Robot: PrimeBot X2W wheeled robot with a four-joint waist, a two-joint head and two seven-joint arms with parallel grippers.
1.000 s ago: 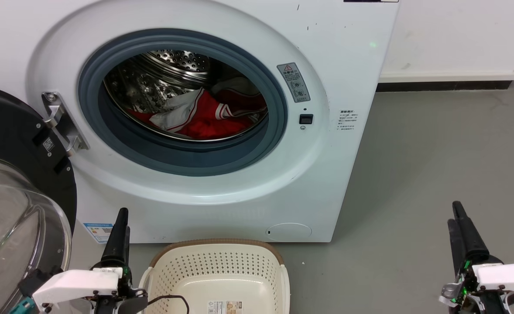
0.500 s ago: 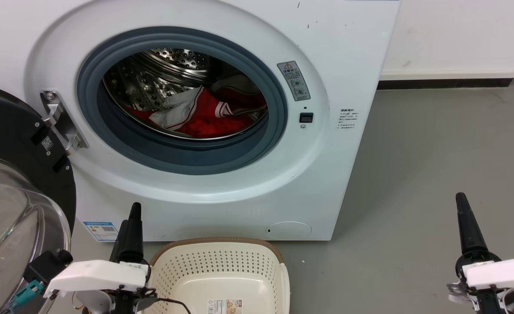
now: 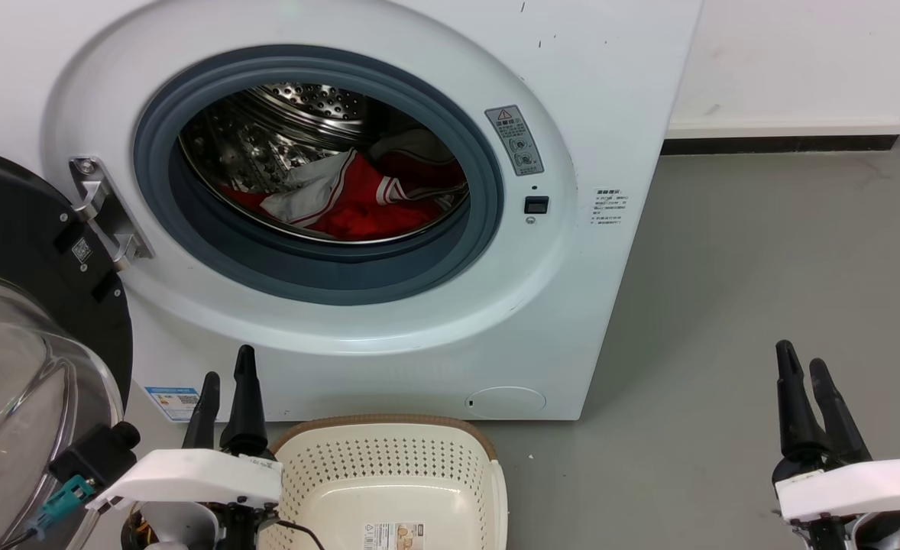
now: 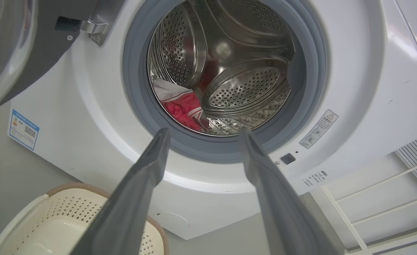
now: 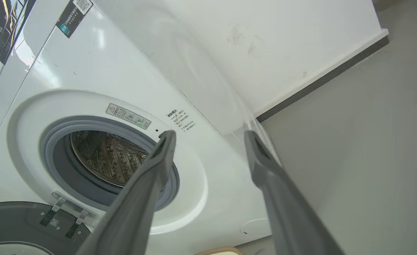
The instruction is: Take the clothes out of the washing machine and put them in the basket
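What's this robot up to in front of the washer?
A two-armed robot is getting ready to unload the washing machine. Its door is swung open, and red and white clothes lie in the drum. A cream basket sits on the floor in front, and the part in view holds nothing. The left gripper and right gripper are both open and holding nothing, low in front of the machine.
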